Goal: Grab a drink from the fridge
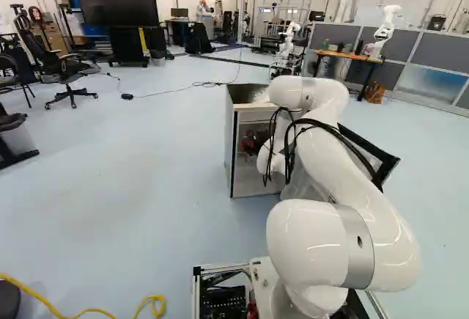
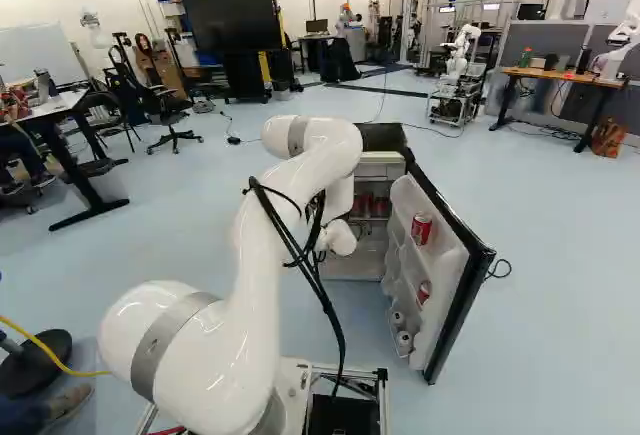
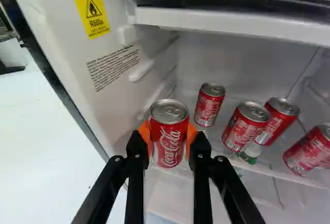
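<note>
1. White arm, nearest: it was stretched ahead from the base to the fridge.
2. Fridge door: it was swung open beside the arm, at the right base view's right. A path back between door and arm-side frame was judged best taken slowly.
3. Black gripper: its two fingers were closed to a can's width, with orange pads pressed on opposite sides.
4. Red drink can: it was held upright between the pads, just ahead of the shelf cans. Whether its base was borne by anything could not be told. A firm, even squeeze was advised, without denting the thin metal.
5. Side wall and upper ledge: they were set close beside and above. For a clean withdrawal, a straight, level pull was called for, with no early lift or swing.
6. Four more red cans, farthest: they were seen on the shelf behind, best left unbrushed.
</note>
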Tool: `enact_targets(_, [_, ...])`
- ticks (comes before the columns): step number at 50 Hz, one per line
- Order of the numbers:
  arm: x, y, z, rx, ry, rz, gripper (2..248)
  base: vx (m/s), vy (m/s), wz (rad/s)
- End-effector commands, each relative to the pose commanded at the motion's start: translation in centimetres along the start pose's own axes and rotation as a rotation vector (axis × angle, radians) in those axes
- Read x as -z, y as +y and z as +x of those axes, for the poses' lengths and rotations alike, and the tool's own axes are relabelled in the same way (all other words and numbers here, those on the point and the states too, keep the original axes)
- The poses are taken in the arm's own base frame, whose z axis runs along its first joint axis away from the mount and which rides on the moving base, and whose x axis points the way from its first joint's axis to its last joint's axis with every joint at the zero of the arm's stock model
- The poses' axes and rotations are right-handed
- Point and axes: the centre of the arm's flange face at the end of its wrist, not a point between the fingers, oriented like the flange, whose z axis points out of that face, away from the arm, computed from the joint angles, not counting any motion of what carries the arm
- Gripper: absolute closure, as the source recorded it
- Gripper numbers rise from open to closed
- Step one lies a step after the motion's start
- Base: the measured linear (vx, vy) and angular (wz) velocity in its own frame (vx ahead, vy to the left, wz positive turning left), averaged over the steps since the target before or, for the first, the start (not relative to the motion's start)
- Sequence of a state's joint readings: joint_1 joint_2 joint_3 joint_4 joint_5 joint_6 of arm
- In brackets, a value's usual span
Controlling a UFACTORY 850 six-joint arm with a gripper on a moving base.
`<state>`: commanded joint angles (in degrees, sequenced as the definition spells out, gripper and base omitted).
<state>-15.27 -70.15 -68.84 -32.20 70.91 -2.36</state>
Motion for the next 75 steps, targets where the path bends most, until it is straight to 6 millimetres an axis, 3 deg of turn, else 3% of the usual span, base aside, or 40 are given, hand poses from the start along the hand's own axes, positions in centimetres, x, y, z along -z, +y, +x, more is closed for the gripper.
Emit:
enact_targets(38, [9.0, -2.6, 4.2, -0.047, -0.059, -0.015, 161, 0.000, 0.000, 0.000])
enact_targets(75, [17.9, -4.2, 8.0, -0.105, -0.049, -0.137, 161, 0.000, 0.000, 0.000])
